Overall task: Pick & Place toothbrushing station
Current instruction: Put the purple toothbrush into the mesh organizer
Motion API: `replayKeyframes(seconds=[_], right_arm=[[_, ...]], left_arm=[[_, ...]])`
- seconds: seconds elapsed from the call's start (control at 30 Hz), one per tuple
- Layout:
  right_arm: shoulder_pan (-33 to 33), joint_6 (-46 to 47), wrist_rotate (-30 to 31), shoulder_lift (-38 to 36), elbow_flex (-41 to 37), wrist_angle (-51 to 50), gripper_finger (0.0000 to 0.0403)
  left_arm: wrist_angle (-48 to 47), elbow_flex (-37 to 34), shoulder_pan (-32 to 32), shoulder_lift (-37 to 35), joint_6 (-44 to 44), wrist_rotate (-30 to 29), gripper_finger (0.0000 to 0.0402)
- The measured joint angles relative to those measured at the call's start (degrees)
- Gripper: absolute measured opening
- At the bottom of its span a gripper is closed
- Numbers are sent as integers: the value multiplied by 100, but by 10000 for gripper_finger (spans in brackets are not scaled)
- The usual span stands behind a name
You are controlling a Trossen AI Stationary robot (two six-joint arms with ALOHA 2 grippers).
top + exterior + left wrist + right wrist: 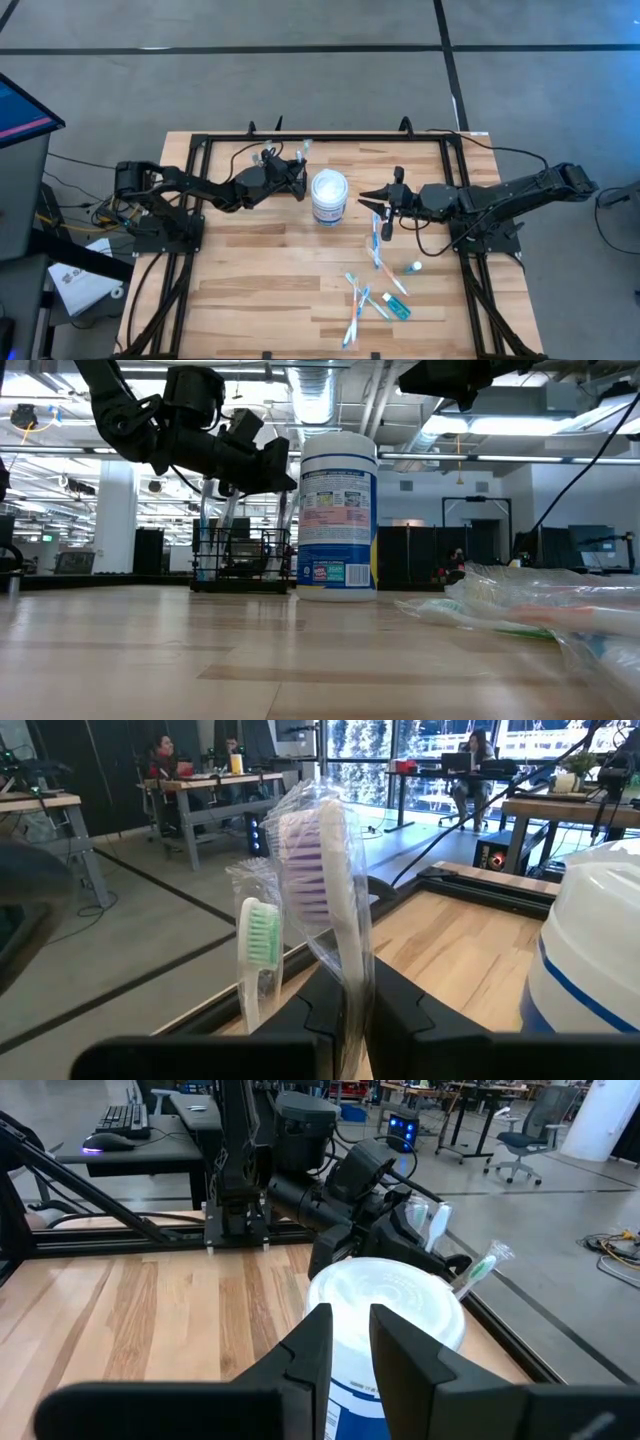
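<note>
The black wire-mesh rack stands on the table left of the white lidded tub, partly under my left arm in the high view. My left gripper hovers above the rack, shut on a wrapped toothbrush with purple bristles. A green-bristled wrapped toothbrush stands upright beside it. My right gripper hangs right of the tub, above the table, its fingers a narrow gap apart and empty. My left gripper pinches the purple toothbrush's handle below the head, between its two fingers, clear wrapper included. The fingers lie across the handle, coming from the table's left. The brush stands upright with its head up; its lower end is hidden by the fingers.
Several wrapped toothbrushes and a small tube lie on the near right part of the table, and show as clear packs in the low view. A black frame borders the table. People sit at desks far behind.
</note>
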Motion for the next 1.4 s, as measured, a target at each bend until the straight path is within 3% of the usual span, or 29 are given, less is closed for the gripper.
replayKeyframes(seconds=[0.8,1.4], right_arm=[[0,0,0,0,0,1,62],[1,-23,1,0,0,0,62]], left_arm=[[-28,-101,-7,8,-255,-75,17],[268,-105,17,492,-302,-90,30]])
